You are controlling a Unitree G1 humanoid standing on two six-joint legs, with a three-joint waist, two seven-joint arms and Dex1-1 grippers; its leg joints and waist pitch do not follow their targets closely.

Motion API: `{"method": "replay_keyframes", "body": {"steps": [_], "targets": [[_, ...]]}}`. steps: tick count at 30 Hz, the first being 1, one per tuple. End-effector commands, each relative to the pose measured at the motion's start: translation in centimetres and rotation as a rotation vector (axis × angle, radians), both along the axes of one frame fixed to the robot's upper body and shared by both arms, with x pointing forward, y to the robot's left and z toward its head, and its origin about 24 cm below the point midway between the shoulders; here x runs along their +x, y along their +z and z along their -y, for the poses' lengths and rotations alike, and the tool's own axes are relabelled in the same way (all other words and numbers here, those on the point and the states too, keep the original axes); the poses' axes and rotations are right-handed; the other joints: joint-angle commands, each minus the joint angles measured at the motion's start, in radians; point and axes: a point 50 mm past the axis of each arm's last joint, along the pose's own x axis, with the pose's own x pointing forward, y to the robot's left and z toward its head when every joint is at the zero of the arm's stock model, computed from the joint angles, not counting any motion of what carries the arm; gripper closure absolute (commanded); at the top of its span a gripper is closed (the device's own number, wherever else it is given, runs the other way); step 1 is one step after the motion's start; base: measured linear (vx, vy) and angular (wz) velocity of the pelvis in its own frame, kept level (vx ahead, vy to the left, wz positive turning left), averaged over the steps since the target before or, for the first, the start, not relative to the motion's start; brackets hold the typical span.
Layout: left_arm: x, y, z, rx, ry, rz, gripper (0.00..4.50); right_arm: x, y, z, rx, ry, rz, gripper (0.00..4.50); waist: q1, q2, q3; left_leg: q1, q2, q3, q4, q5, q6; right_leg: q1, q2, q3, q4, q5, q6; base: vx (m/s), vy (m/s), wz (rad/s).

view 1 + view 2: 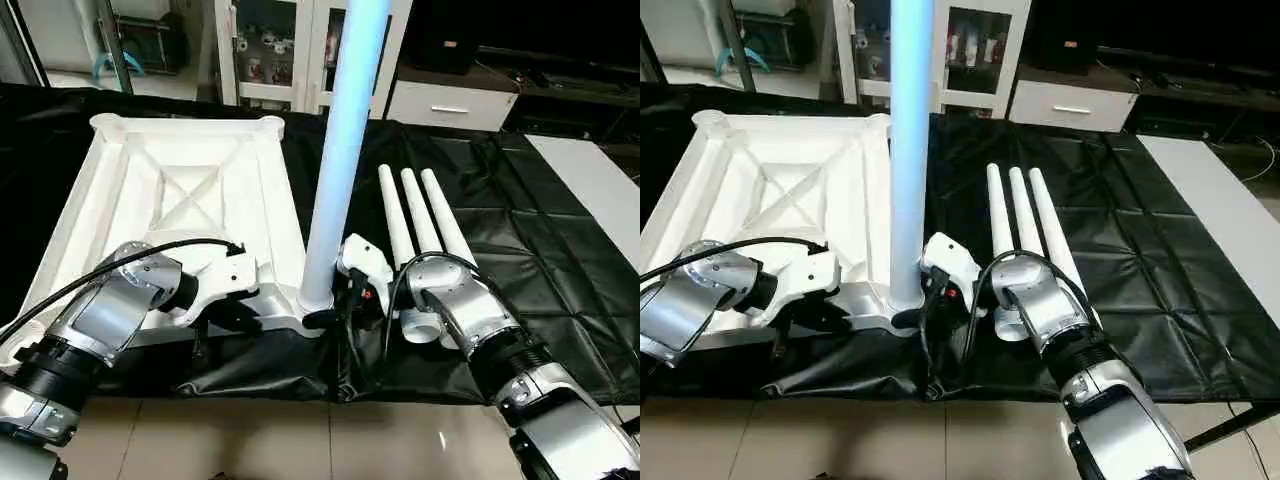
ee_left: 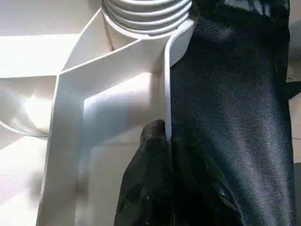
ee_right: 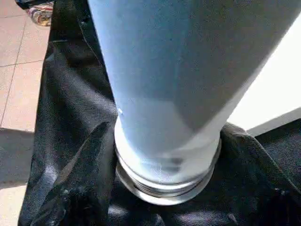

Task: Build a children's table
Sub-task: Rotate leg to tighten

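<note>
Left gripper (image 1: 243, 312) pinches the tabletop (image 1: 190, 190) rim at lower centre; right gripper (image 1: 345, 300) jaws hold the upright leg (image 1: 340, 150). We judge a half-threaded leg could tilt.

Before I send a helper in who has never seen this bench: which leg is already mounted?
Find the white tabletop lying underside up on the black-covered worktable. At its near corner by the three loose legs, one leg rises from a round socket. It alone stands upright; the other three lie flat, side by side.
</note>
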Motion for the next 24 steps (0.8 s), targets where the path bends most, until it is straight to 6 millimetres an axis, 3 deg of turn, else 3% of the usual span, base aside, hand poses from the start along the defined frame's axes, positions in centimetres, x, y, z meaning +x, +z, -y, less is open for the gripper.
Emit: {"method": "replay_keyframes", "body": {"steps": [1,4,7,10,11,13,16,17,18,19,22,24], "targets": [[-1.5,-2.6,1.0,0.047,-0.069,-0.121,4.5,0.2,0.5,-0.1,0.029,0.008,0.011,1.81,-0.004,0.02,-0.056,0.01,0.022,-0.004,-0.073,-0.357,-0.032,0.039,-0.043,0.038,-0.052,-0.332,-0.196,0.0,0.0,0.0],[-0.9,-2.6,1.4,0.019,-0.013,-0.072,4.5,0.9,0.4,-0.5,0.065,-0.122,0.02,1.81,-0.006,0.02,-0.055,0.009,0.022,-0.005,-0.074,-0.359,-0.035,0.039,-0.044,0.038,-0.053,-0.342,-0.194,0.0,0.0,0.0],[0.3,-2.6,2.0,-0.008,0.076,0.009,4.5,1.6,0.0,-0.8,0.089,-0.267,0.014,1.81,-0.012,0.017,-0.05,0.012,0.019,-0.008,-0.073,-0.413,-0.052,0.031,-0.046,0.038,-0.063,-0.436,-0.175,0.0,0.0,0.0],[3.0,-2.2,3.0,-0.067,0.347,0.142,4.5,2.4,-0.5,-1.8,0.164,-0.52,-0.045,1.81,-0.015,0.016,-0.049,0.019,0.016,-0.011,-0.067,-0.452,-0.061,0.023,-0.049,0.034,-0.074,-0.54,-0.142,-0.02,-0.003,0.0],[3.8,-2.0,3.5,-0.095,0.432,0.167,4.5,2.6,-0.9,-2.4,0.181,-0.609,-0.064,1.81,-0.02,0.014,-0.048,0.019,0.013,-0.017,-0.064,-0.478,-0.059,0.022,-0.05,0.024,-0.086,-0.62,-0.107,-0.061,0.0,-0.05],[4.7,-1.8,4.0,-0.119,0.519,0.208,4.5,2.8,-1.3,-3.1,0.187,-0.734,-0.08,1.82,-0.023,0.016,-0.049,0.015,0.012,-0.021,-0.065,-0.478,-0.055,0.024,-0.053,0.016,-0.096,-0.661,-0.075,-0.03,0.0,-0.02],[5.7,-1.5,4.5,-0.132,0.62,0.276,4.5,2.9,-2.0,-3.8,0.161,-0.888,-0.077,1.83,-0.029,0.017,-0.049,0.017,0.011,-0.023,-0.064,-0.495,-0.046,0.019,-0.051,0.009,-0.106,-0.666,-0.062,0.0,0.0,0.0],[6.3,-1.4,5.1,-0.15,0.681,0.318,4.5,2.6,-2.0,-5.2,0.161,-0.903,-0.053,1.83,-0.033,0.023,-0.053,0.022,0.011,-0.024,-0.065,-0.507,-0.049,0.018,-0.049,0.004,-0.107,-0.64,-0.065,0.0,0.0,0.0],[6.3,-1.4,5.1,-0.15,0.681,0.318,4.5,2.6,-2.0,-5.2,0.161,-0.903,-0.053,1.83,-0.032,0.025,-0.055,0.022,0.012,-0.024,-0.065,-0.502,-0.048,0.019,-0.05,0.004,-0.106,-0.619,-0.07,0.0,0.0,0.0],[6.3,-1.4,5.1,-0.15,0.681,0.318,4.5,2.6,-2.0,-5.2,0.161,-0.903,-0.053,1.83,-0.03,0.023,-0.056,0.02,0.014,-0.023,-0.068,-0.495,-0.045,0.02,-0.049,0.006,-0.103,-0.577,-0.08,0.0,0.0,0.0],[6.8,-1.2,5.9,-0.167,0.746,0.373,4.5,2.2,-1.3,-7.7,0.215,-0.909,-0.04,1.83,-0.032,0.016,-0.052,0.011,0.014,-0.019,-0.071,-0.497,-0.037,0.019,-0.047,0.012,-0.097,-0.544,-0.093,0.0,0.0,0.0],[6.9,-1.2,5.8,-0.163,0.748,0.373,4.5,2.3,-0.8,-8.1,0.256,-0.896,-0.044,1.83,-0.026,0.013,-0.054,0.013,0.012,-0.016,-0.069,-0.477,-0.03,0.017,-0.049,0.018,-0.093,-0.533,-0.096,0.0,0.0,0.0]]}}
